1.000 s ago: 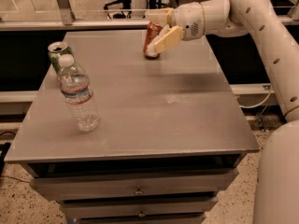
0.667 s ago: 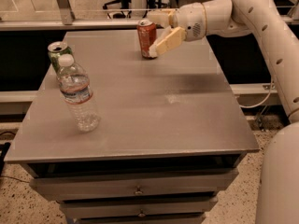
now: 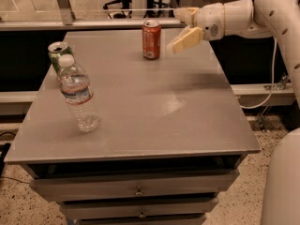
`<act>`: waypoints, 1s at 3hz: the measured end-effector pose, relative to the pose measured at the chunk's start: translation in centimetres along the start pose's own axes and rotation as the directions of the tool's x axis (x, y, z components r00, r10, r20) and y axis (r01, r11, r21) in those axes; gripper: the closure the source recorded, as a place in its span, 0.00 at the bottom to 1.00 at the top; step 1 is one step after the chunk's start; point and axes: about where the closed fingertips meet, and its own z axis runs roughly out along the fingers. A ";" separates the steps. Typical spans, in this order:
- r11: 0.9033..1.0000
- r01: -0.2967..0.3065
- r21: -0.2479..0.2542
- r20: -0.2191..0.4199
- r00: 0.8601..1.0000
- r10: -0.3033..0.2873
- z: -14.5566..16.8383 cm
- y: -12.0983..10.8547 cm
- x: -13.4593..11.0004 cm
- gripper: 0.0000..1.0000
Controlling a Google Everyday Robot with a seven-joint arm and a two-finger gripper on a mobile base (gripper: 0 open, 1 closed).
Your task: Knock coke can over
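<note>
The coke can (image 3: pixel 151 40) is red-orange with a silver top and stands upright near the far edge of the grey table (image 3: pixel 140 107). My gripper (image 3: pixel 186 27) hangs well above the table at the far right, a short way to the right of the can and not touching it. Its cream fingers (image 3: pixel 187 40) are spread open and hold nothing.
A green can (image 3: pixel 57 54) stands at the table's left edge, with a clear plastic water bottle (image 3: pixel 78 95) right in front of it. The table has drawers (image 3: pixel 138 191) below. A rail and a dark gap lie behind the far edge.
The can was tilted against my gripper's fingers a second ago and now stands upright. My gripper has drawn back to the right, away from the can.
</note>
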 end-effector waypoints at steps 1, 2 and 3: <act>0.999 0.001 0.049 -0.012 1.000 -0.001 0.0 -2.6 1.3 0.00; 0.999 0.001 0.049 -0.015 1.000 0.000 1.6 -4.2 2.1 0.00; 0.999 0.002 0.039 -0.018 1.000 -0.001 3.1 -5.1 2.6 0.00</act>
